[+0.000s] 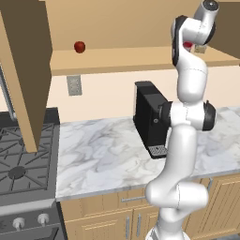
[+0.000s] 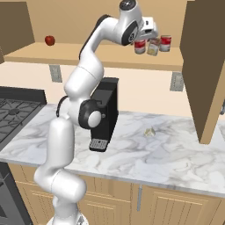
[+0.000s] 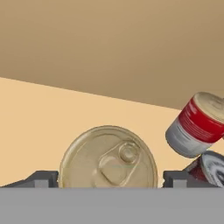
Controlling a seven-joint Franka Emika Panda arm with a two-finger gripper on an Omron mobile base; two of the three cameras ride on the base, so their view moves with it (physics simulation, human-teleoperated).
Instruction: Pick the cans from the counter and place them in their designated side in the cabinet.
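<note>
Left base view: the arm reaches the cabinet (image 1: 140, 58) shelf at two o'clock.

Right base view: three cans stand together there, the olive can (image 2: 153, 47) in the middle.

Hand view: the gripper (image 3: 107, 178) straddles the left red-labelled can, fingers spread, apparently let go. It looks rigid, light and slick; best held by its sides.

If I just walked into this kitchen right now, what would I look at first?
Probably the big white robot arm reaching up into the wooden cabinet, its gripper open around a red-labelled can on the shelf. Another red-labelled can and a yellowish one stand beside it at that end, and a little red fruit sits at the far other end. Below, a black coffee machine stands on the marble counter.
</note>
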